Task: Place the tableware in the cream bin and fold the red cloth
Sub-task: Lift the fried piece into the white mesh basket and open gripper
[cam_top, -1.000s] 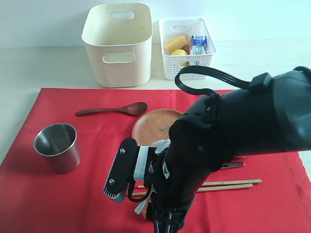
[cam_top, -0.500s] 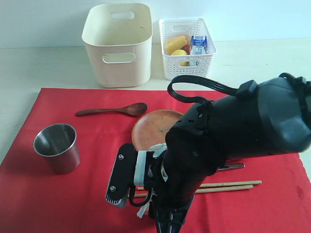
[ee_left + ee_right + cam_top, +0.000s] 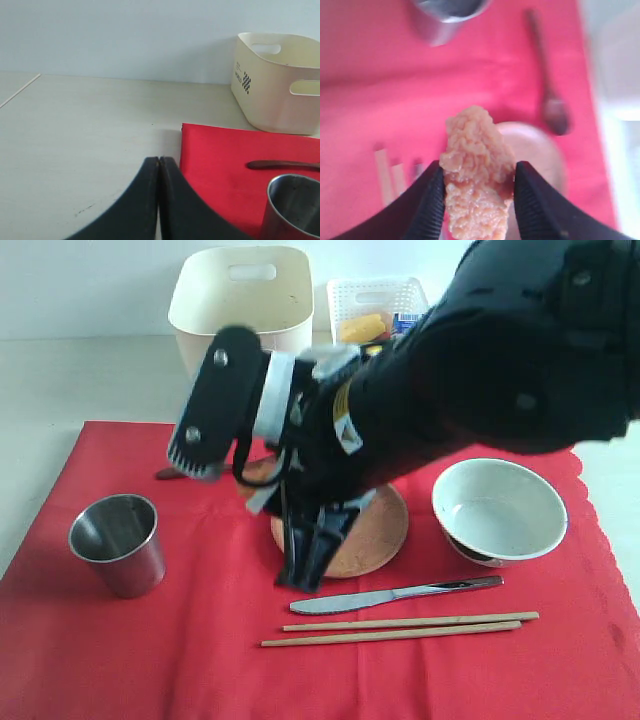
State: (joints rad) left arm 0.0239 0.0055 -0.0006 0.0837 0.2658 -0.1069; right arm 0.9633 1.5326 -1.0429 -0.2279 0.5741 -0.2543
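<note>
Right fingers [image 3: 431, 197]: pinching a crumbly orange food piece [image 3: 476, 150] from 2 sides, above the plate's edge.
Left fingers [image 3: 145, 200]: pressed together with nothing between them, over bare desk [image 3: 75, 150] just beside the cloth's corner.
Red cloth [image 3: 150, 660]: spread flat on the desk, unfolded, with the tableware lying on it.
Steel cup [image 3: 116, 543]: upright near the cloth's left edge.
Brown plate [image 3: 378, 532]: mid-cloth, partly hidden by the right arm.
Bowl [image 3: 498, 511]: upright, near the plate's right side.
Knife [image 3: 400, 594]: in front of the plate, with 2 chopsticks [image 3: 400, 627] parallel just beside it.
Wooden spoon [image 3: 547, 80]: on the cloth, beside the plate.
Cream bin [image 3: 240, 300]: upright on the desk behind the cloth, white lattice basket [image 3: 370, 290] beside it.
</note>
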